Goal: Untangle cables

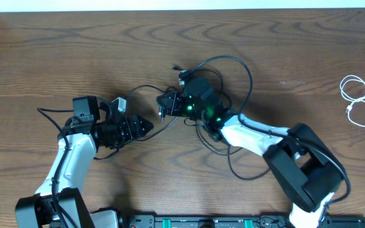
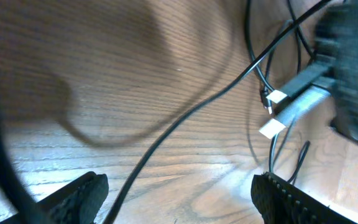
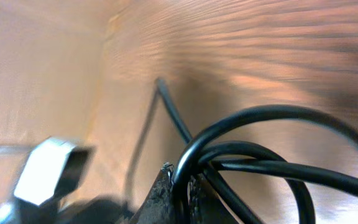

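Observation:
Black cables [image 1: 248, 77] lie in loose loops at the table's middle, around my right gripper [image 1: 167, 105]. That gripper is shut on a black cable loop [image 3: 229, 124], pinched between its fingertips [image 3: 182, 182]. My left gripper [image 1: 143, 126] is just to the left of it, low over the table. Its jaws [image 2: 179, 193] are open, and a thin black cable [image 2: 185, 118] runs between them without being pinched. Small plug ends [image 2: 277, 98] show near the right gripper. The white cable [image 1: 358, 101] lies coiled at the far right, apart from both grippers.
The table [image 1: 56, 57] is dark wood grain. A light strip runs along its far edge [image 1: 170, 5]. The right arm [image 1: 296, 158] reaches in from the lower right, and thicker arm wires trail by both arms. A black rail [image 1: 201, 221] lies along the front edge.

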Controlling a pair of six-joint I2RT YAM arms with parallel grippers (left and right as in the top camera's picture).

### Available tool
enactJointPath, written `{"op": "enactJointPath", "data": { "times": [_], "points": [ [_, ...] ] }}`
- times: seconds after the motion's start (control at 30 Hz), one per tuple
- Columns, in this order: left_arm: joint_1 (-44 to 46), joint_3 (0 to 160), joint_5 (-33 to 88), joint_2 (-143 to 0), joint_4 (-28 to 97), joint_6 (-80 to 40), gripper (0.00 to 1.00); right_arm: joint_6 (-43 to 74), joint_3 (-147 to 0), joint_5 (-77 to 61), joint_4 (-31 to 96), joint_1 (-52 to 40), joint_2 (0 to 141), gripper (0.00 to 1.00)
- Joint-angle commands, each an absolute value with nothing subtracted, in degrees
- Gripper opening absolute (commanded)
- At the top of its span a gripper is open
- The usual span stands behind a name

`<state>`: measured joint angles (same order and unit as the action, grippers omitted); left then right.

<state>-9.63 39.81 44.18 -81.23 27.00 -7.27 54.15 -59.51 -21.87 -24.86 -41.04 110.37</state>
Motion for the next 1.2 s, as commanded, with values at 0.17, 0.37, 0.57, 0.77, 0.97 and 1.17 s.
{"op": "enactJointPath", "data": {
  "times": [0.17,0.37,0.57,0.77,0.97,1.17],
  "points": [
    [-9.5,39.8,46.5,-81.6,27.0,-5.4,0.8,40.2,-59.6,-44.2,-11.1,-41.2,109.4,0.01],
    [-9.6,39.8,46.5,-81.6,26.8,-5.4,0.8,28.4,-59.6,-52.1,-8.0,-41.2,109.4,0.01],
    [-9.6,39.8,46.5,-81.6,26.9,-5.4,0.8,17.6,-59.6,-60.9,-7.0,-41.7,109.4,0.01],
    [-9.6,39.8,47.4,-81.6,26.9,-5.4,0.83,4.8,-59.6,-62.1,0.0,-43.2,109.4,0.01],
    [-9.6,39.8,47.4,-81.6,26.9,-5.4,0.84,-5.6,-59.6,-62.1,7.1,-46.6,109.4,0.01],
    [-9.6,39.8,46.9,-81.6,26.9,-5.4,0.83,-9.5,-59.8,-68.4,7.6,-48.4,109.3,0.01]
  ]
}}
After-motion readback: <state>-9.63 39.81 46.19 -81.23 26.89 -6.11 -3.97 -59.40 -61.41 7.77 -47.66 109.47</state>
